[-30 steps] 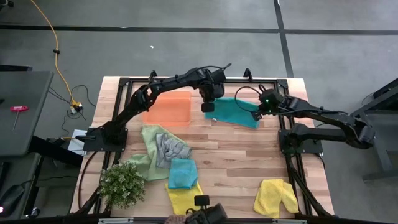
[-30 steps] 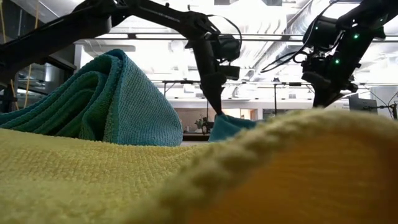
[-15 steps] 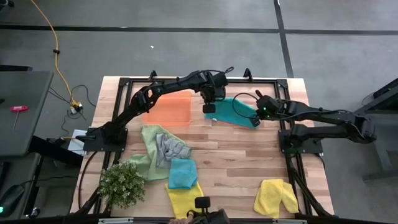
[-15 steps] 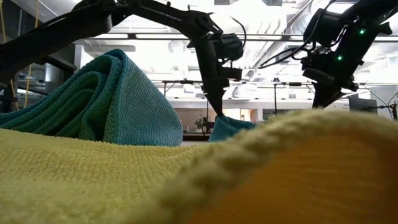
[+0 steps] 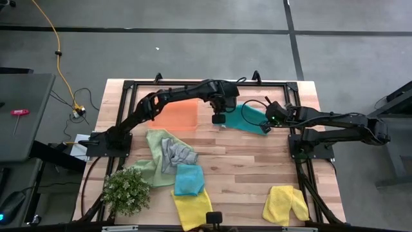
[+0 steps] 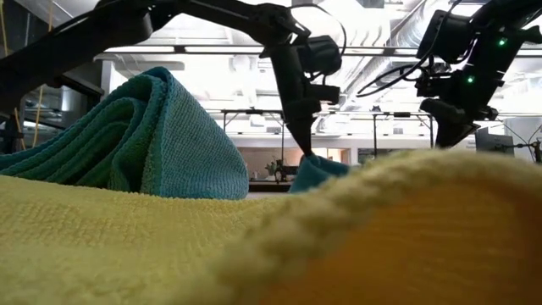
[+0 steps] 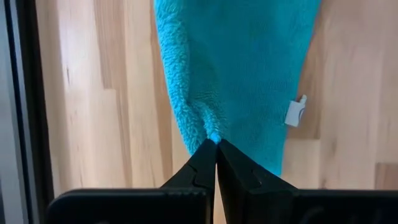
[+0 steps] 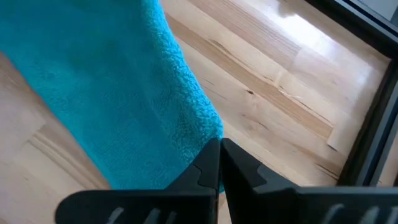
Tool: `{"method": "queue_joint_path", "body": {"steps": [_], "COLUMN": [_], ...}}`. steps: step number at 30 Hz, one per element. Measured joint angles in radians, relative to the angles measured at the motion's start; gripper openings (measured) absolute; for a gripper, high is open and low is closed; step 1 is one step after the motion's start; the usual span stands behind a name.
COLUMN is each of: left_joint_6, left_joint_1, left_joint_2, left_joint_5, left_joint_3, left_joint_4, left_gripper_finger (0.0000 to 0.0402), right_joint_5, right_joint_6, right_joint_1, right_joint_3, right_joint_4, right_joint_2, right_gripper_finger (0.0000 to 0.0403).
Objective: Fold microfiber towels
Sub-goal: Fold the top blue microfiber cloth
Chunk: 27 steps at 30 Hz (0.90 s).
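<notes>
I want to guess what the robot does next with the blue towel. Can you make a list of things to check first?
1. Left gripper pinching a corner of the soft teal-blue microfiber towel: ok, fingers shut on the fabric.
2. Right gripper pinching the towel's other end: ok, shut on its edge.
3. Towel clear of the flat orange rectangular tray: ok, it lies beside the tray, not on it.
4. Bare wooden table in front of the towel for laying it down: ok.
5. Other towels out of the way: ok, the heap of green, grey, blue and yellow towels lies nearer the front.
6. Towel flat, without wrinkles: not yet, it hangs between the grippers with folds where they pinch it.
</notes>
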Motion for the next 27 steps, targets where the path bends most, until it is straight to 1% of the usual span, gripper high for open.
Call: {"method": "queue_joint_path", "body": {"steps": [3,6,9,13,16,17,19,23,25,27], "left_joint_6": [-0.012,-0.032,-0.042,-0.074,-0.074,-0.063,-0.024,0.05,0.081,0.097], "left_joint_1": [-0.002,-0.005,-0.004,0.007,0.008,0.008,0.001,-0.015,-0.015,-0.013], "left_joint_2": [-0.031,-0.111,-0.214,-0.371,-0.448,-0.466,-0.493,-0.506,-0.505,-0.505], "left_joint_5": [0.012,0.032,0.042,0.048,0.044,0.038,0.002,-0.13,-0.172,-0.194], "left_joint_3": [-0.023,-0.116,-0.298,-0.587,-0.742,-0.776,-0.819,-0.874,-0.895,-0.929], "left_joint_4": [0.042,0.129,0.266,0.525,0.678,0.697,0.738,0.793,0.831,0.901], "left_gripper_finger": [0.0,0.0,0.0,0.0,0.0,0.0,0.0,0.0,0.0,0.0], "right_joint_5": [0.001,0.001,0.003,0.002,-0.004,-0.007,-0.008,-0.011,-0.012,0.009], "right_joint_6": [-0.001,-0.002,-0.005,-0.001,0.012,0.018,0.018,0.019,0.022,0.026], "right_joint_1": [0.0,0.0,0.0,0.0,0.0,0.0,0.005,0.035,0.052,0.064], "right_joint_3": [0.0,0.0,0.0,0.0,0.0,0.0,0.0,0.0,0.0,0.0], "right_joint_4": [0.001,0.001,0.003,0.015,0.039,0.048,0.073,0.142,0.16,0.156], "right_joint_2": [0.0,0.0,0.0,0.0,0.0,0.0,0.0,0.0,0.0,0.0], "right_gripper_finger": [0.0,0.0,0.0,0.0,0.0,0.0,0.0,0.0,0.0,0.0]}}
